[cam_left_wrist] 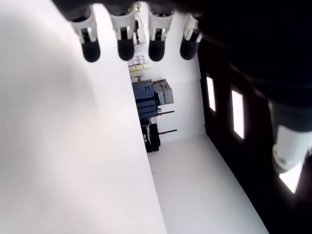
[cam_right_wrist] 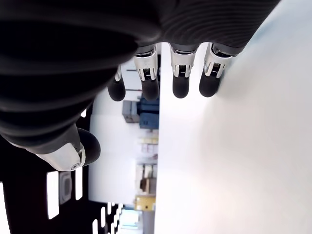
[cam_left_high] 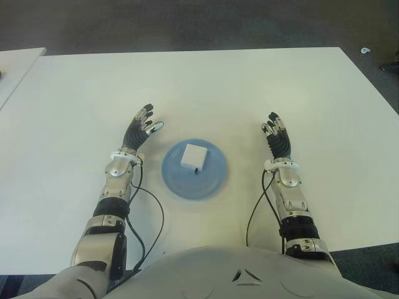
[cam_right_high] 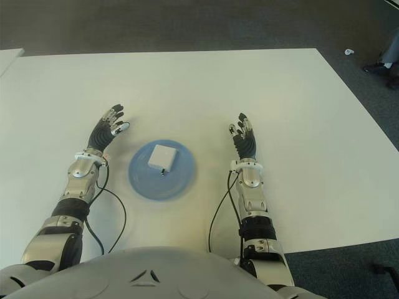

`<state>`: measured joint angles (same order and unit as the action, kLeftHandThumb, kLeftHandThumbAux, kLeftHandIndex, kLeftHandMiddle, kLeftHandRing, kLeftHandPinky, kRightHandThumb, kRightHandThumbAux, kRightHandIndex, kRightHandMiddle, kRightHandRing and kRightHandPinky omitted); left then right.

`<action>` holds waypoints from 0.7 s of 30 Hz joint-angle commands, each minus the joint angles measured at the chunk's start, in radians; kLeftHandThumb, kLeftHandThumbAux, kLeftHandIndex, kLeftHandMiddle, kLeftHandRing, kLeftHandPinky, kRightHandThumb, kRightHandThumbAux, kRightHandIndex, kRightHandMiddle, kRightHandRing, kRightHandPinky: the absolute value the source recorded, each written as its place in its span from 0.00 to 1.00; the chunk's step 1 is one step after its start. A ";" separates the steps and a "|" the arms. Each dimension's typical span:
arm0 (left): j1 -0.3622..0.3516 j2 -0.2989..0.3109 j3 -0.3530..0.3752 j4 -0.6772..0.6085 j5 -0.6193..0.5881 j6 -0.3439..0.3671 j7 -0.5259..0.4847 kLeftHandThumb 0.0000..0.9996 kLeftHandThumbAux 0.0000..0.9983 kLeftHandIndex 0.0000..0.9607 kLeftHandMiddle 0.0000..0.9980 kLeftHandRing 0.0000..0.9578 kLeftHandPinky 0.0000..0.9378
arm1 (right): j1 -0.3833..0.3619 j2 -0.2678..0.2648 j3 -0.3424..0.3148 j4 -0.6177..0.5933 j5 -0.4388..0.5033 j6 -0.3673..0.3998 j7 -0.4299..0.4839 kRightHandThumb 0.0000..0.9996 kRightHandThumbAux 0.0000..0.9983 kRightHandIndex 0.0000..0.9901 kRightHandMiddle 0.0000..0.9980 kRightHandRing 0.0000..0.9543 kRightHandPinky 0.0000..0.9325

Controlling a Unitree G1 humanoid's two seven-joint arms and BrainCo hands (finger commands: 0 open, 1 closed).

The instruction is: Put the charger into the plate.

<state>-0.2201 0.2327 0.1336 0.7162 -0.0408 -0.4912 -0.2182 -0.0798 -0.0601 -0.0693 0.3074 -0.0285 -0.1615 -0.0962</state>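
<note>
The small white square charger (cam_left_high: pixel 194 156) lies in the round blue plate (cam_left_high: pixel 211 179), between the empty, open-fingered left hand (cam_left_high: pixel 139 130) and right hand (cam_left_high: pixel 278 138).

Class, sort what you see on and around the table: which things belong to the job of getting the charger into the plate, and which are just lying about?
Belonging to the job:
- charger, white, lying in the plate
- plate, blue
- left robot hand, open, left of the plate
- right robot hand, open, right of it

Just lying about:
- small white object on the floor beyond the table
</note>
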 commanded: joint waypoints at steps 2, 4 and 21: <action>0.044 -0.023 -0.007 -0.007 -0.024 0.003 -0.025 0.00 0.49 0.00 0.00 0.00 0.00 | 0.018 -0.002 -0.004 -0.007 0.000 0.015 0.006 0.01 0.50 0.00 0.02 0.01 0.02; 0.054 -0.026 -0.007 -0.013 -0.027 0.004 -0.026 0.01 0.48 0.00 0.00 0.00 0.00 | 0.019 -0.003 -0.005 -0.008 0.000 0.015 0.006 0.01 0.50 0.00 0.02 0.01 0.02; 0.057 -0.085 0.013 0.091 -0.040 -0.027 0.027 0.06 0.42 0.00 0.00 0.00 0.00 | 0.025 -0.017 -0.013 0.000 -0.010 0.016 0.000 0.02 0.51 0.00 0.00 0.00 0.00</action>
<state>-0.1791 0.1634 0.1475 0.7551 -0.0888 -0.5355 -0.2086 -0.0664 -0.0745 -0.0755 0.2985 -0.0320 -0.1591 -0.0897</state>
